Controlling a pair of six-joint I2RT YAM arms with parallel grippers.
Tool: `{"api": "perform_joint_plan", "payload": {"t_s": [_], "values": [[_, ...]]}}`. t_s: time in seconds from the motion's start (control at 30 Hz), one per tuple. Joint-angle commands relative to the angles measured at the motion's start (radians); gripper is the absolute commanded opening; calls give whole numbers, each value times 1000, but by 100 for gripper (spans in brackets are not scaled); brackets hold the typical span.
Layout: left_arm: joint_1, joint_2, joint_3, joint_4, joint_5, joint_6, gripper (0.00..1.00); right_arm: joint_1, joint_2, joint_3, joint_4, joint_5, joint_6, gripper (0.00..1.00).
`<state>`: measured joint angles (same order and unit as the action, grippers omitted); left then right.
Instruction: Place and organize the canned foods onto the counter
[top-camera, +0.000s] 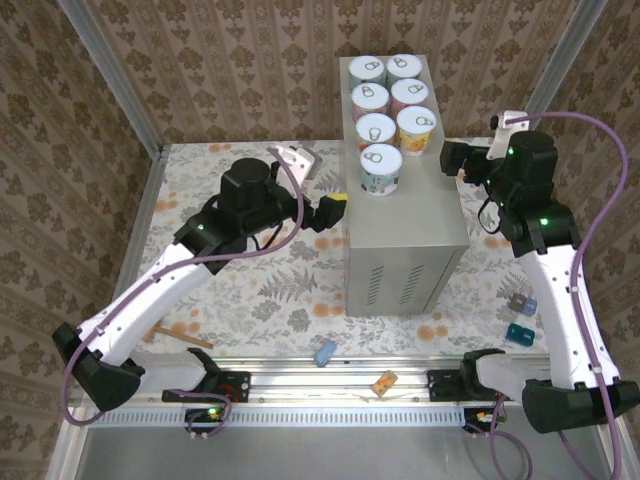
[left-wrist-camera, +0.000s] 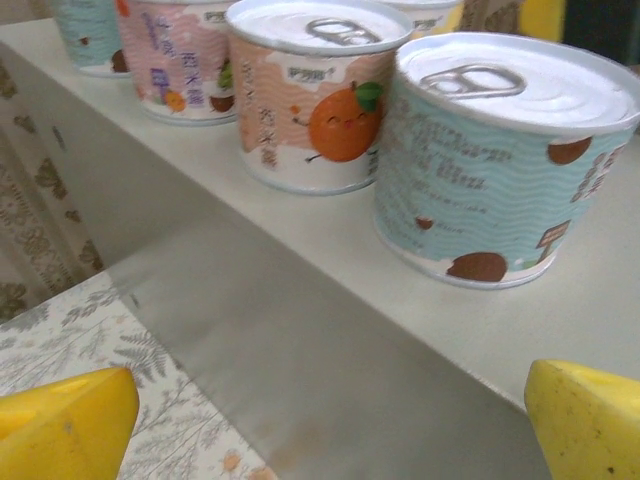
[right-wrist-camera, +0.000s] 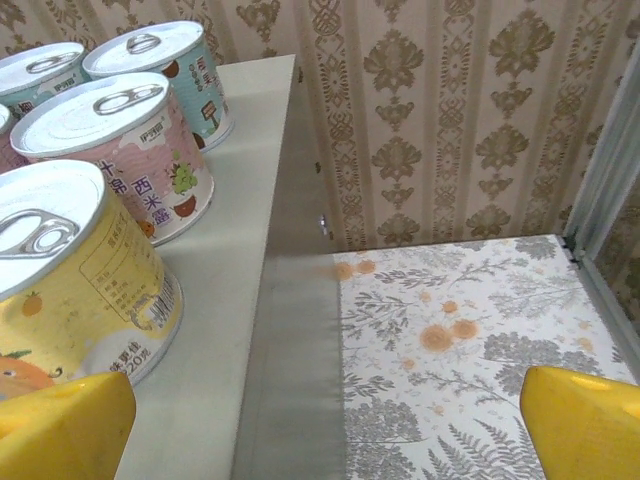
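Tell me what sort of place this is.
Probably a staged robot test cell, not a real kitchen: wallpaper-patterned walls framed by metal posts, a left arm and right arm bolted to a rail, and a grey metal box serving as counter for canned foods.

Place: a robot lab's test cell — dressed like a home.
Walls: brown damask wallpaper (top-camera: 230, 60) between aluminium posts (top-camera: 113, 75).
Floor: floral printed sheet (top-camera: 280, 290).
Rig: left arm (top-camera: 150, 295) and right arm (top-camera: 565, 300) on a slotted metal rail (top-camera: 300, 385) — purple cable (top-camera: 560, 118) exposed.
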<state>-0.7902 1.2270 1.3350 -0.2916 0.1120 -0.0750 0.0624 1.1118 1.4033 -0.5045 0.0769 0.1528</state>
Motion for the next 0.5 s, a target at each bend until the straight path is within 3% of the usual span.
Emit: {"api": "perform_joint_plan", "payload": {"t_s": [0.0, 0.2, 0.47], "values": [[18, -42, -16, -59, -106, 4, 100, -6, -57, -23, -27, 77, -19, 100], [125, -73, -62, -148, -278, -57, 100, -14, -156, -123, -66, 210, -19, 100], [315, -159, -293, -33, -406, -46, 100, -86, -206, -291, -43, 260, 35, 100]]}}
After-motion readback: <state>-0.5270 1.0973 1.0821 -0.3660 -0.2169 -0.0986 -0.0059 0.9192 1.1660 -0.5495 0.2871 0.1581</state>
